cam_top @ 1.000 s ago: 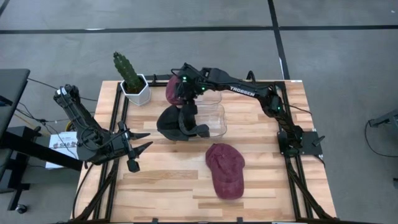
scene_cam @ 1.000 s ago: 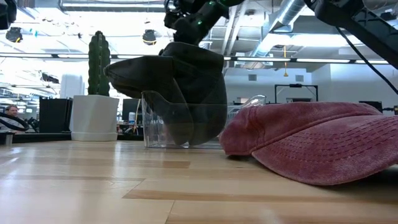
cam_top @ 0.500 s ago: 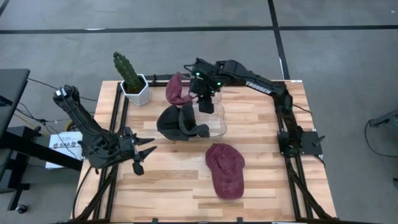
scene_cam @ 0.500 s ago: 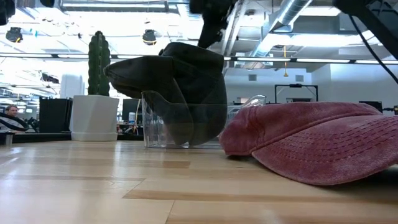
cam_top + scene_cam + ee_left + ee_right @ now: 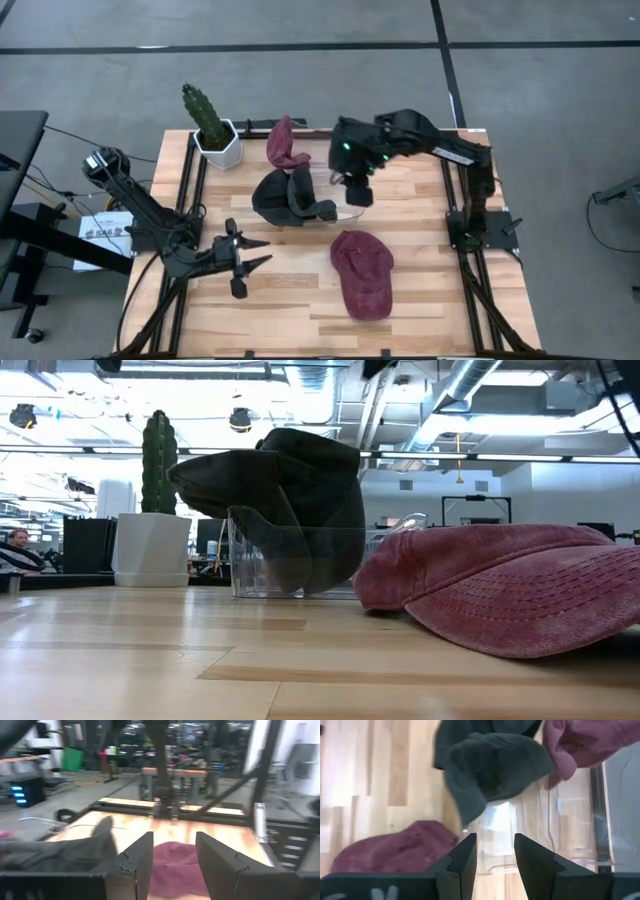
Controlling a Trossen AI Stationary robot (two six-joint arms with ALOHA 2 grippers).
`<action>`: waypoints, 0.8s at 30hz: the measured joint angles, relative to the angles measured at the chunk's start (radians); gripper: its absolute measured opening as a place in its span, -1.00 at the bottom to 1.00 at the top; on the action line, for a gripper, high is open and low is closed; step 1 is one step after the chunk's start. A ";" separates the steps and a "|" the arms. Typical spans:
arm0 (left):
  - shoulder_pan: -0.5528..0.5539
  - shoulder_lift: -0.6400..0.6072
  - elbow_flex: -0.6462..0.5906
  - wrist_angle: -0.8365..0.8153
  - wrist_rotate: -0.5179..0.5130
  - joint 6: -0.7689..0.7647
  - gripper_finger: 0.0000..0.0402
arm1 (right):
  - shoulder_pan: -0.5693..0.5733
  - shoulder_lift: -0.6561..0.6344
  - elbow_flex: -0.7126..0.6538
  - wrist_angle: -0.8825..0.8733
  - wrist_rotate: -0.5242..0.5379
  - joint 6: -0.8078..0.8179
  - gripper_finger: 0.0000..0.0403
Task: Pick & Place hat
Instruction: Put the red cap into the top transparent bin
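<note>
The right gripper was seen over the clear bin, fingers parted with nothing between them. The black hat was draped over the bin's wall just beside that gripper, half in and half out (probably because the brim caught on the rim, so it hung rather than dropped inside). A maroon hat lay at the bin's far side from the gripper, partly over the rim too. The second maroon hat was flat on the table, near and below the gripper on the operator side, touched by nothing, and judged the next pick.

The left gripper was held high over bare table, well apart from the bin, jaws spread and empty, with the loose maroon hat straight ahead of its fingers. It was likely parked there to keep the approach clear, or staged for that hat. Cactus pot sat beyond the bin, out of play.
</note>
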 joint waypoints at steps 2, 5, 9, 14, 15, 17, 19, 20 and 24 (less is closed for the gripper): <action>-0.002 0.000 0.000 0.001 0.036 -0.003 -0.28 | 0.053 -0.033 -0.007 -0.010 0.036 0.043 -0.40; -0.005 0.000 0.000 0.002 0.087 -0.008 -0.28 | 0.144 -0.101 -0.063 -0.016 0.099 0.112 -0.39; -0.004 0.001 0.000 0.003 0.110 -0.022 -0.28 | 0.287 -0.215 -0.228 0.013 0.241 0.240 -0.39; 0.010 0.039 0.001 0.046 0.133 -0.038 -0.28 | 0.493 -0.398 -0.555 0.074 0.480 0.495 -0.39; 0.017 0.051 0.000 0.072 0.142 -0.038 -0.28 | 0.538 -0.436 -0.630 0.086 0.517 0.560 -0.39; 0.036 0.073 0.001 0.109 0.167 -0.038 -0.28 | 0.624 -0.508 -0.782 0.127 0.574 0.705 -0.39; 0.059 0.091 0.001 0.135 0.213 -0.038 -0.28 | 0.713 -0.571 -0.934 0.195 0.610 0.849 -0.39; 0.070 0.099 0.001 0.148 0.238 -0.041 -0.28 | 0.757 -0.595 -1.006 0.239 0.626 0.914 -0.39; 0.109 0.126 0.001 0.204 0.324 -0.043 -0.28 | 0.917 -0.641 -1.266 0.491 0.705 1.094 -0.39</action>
